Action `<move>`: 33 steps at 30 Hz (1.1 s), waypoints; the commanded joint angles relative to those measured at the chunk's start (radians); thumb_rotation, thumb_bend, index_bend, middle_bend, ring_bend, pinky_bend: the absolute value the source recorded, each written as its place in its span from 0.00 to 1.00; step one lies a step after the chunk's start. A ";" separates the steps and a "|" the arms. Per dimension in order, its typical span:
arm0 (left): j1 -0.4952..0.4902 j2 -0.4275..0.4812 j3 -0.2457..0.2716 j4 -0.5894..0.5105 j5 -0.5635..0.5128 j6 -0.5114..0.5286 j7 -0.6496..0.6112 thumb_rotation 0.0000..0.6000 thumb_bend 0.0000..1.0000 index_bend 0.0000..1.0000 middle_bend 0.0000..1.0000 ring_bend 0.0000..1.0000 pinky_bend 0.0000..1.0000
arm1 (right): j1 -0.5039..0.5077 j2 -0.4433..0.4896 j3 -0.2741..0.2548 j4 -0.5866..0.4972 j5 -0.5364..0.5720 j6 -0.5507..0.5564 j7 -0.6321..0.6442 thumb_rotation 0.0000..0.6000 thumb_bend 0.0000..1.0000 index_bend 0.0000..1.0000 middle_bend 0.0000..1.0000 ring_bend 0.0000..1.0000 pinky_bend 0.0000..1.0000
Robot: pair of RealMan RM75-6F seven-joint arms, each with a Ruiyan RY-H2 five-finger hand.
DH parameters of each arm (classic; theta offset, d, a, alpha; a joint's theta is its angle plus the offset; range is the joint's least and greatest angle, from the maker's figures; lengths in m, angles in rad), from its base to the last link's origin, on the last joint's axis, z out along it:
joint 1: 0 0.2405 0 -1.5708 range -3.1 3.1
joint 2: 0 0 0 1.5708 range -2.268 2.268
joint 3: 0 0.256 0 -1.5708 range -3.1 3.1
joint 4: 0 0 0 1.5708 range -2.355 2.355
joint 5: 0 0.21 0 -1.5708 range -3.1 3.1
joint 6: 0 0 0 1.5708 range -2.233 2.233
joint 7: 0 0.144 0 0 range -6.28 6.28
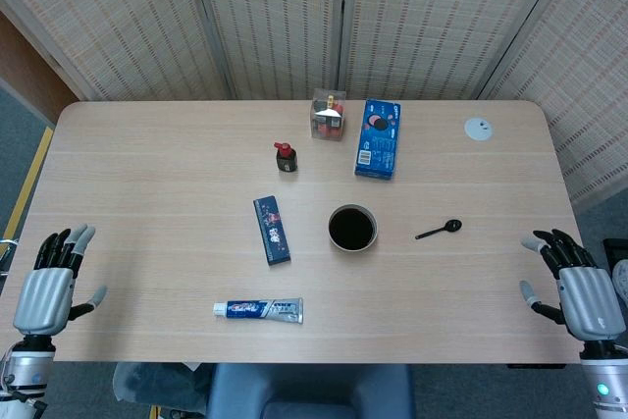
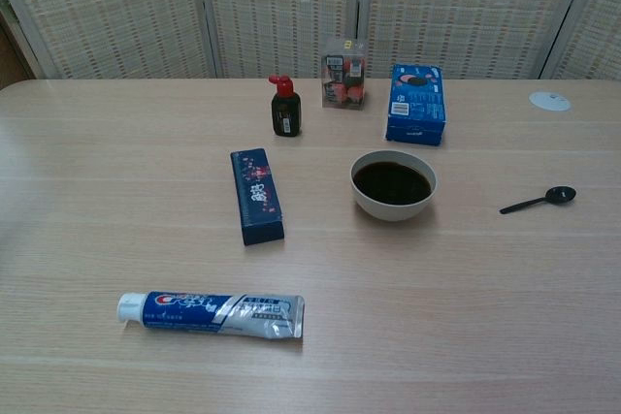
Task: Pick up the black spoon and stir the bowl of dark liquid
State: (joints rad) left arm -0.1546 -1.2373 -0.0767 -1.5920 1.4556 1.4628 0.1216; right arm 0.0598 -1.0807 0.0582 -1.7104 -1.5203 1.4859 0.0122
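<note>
Fingers spread and empty, the right hand waits over the table's right edge; the light, stiff black spoon looks best pinched mid-handle.

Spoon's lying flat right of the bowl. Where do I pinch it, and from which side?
Pinch the black spoon mid-handle from above with the right hand. It lies flat, its handle end towards the bowl and its scoop end away; the thin handle probably suits a thumb-and-finger pinch.
</note>
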 commanded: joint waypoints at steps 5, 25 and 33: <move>0.002 -0.002 0.002 0.003 -0.003 -0.001 -0.006 1.00 0.24 0.05 0.00 0.00 0.00 | 0.031 0.006 0.022 -0.008 0.004 -0.026 0.004 1.00 0.33 0.24 0.25 0.17 0.26; 0.012 -0.002 0.010 0.015 0.003 0.004 -0.028 1.00 0.24 0.06 0.00 0.00 0.00 | 0.270 -0.066 0.118 0.078 0.107 -0.296 -0.138 1.00 0.27 0.44 1.00 1.00 1.00; 0.014 -0.002 0.013 0.017 0.001 -0.001 -0.028 1.00 0.24 0.07 0.00 0.00 0.00 | 0.369 -0.134 0.119 0.135 0.195 -0.446 -0.228 1.00 0.27 0.45 1.00 1.00 1.00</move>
State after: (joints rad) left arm -0.1404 -1.2393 -0.0637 -1.5751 1.4561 1.4620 0.0940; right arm 0.4039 -1.1922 0.1755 -1.5960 -1.3510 1.0703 -0.1929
